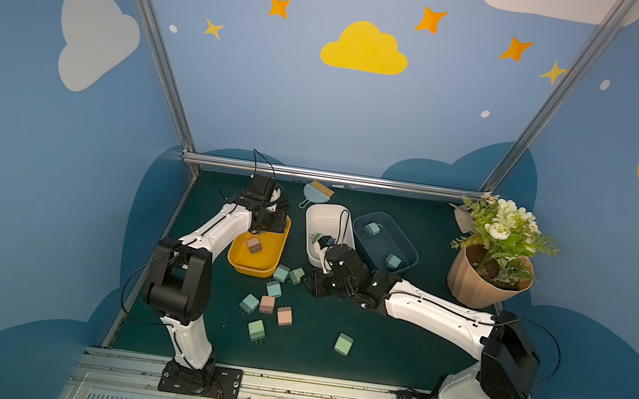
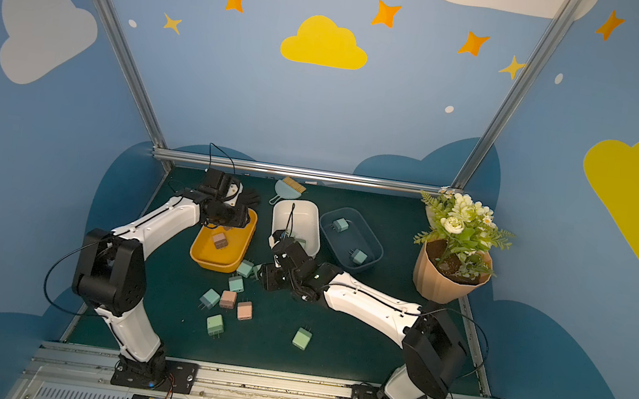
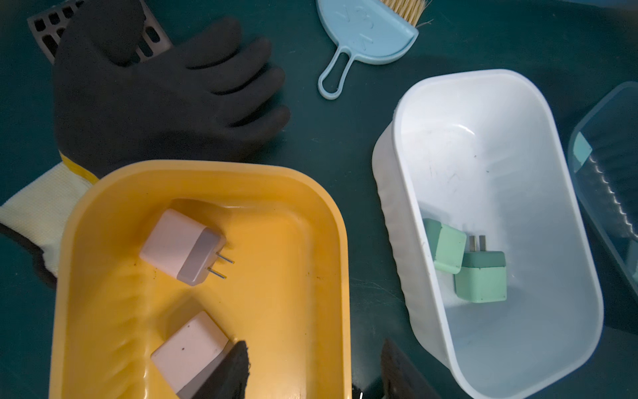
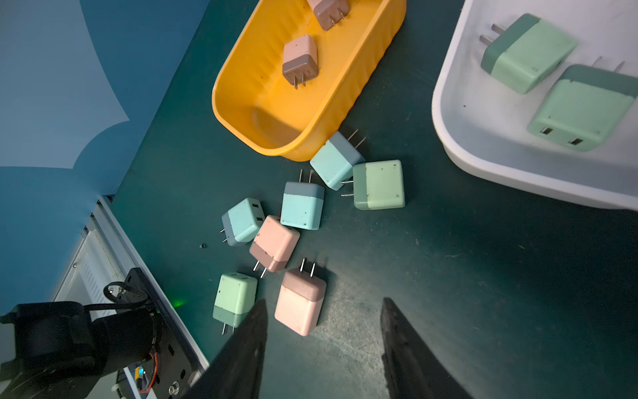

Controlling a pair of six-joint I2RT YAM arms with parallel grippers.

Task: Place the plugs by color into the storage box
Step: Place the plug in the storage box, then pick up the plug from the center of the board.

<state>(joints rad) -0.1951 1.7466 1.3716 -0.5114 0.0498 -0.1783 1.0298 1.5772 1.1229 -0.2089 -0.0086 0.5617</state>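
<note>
While the left gripper (image 3: pixel 315 345) hangs over the yellow tray (image 3: pixel 214 169) with its jaws apart and nothing between them, one finger (image 3: pixel 231 369) sits just beside a pink plug (image 3: pixel 190 349) on the tray floor. A second pink plug (image 3: pixel 183 247) lies farther in, apart from it. The right gripper (image 4: pixel 325 301) is parted and empty too, poised above the dark green mat (image 4: pixel 448 259) at the edge of the loose plugs (image 4: pixel 302 206). Both top views show eight of these scattered between the arms, in pink, green and pale blue. One pale blue plug (image 4: pixel 336 160) rests against the tray's outer wall. The white bin (image 3: pixel 386 193) holds two green plugs (image 3: pixel 481 276) that touch each other, and the dark blue bin (image 1: pixel 377 245) holds two pale blue ones (image 1: pixel 370 228) well apart. A black glove (image 3: pixel 155 89) and a small blue dustpan (image 3: pixel 366 34) lie behind the tray and bin, and a flower pot (image 1: pixel 478 284) stands off to the right.
</note>
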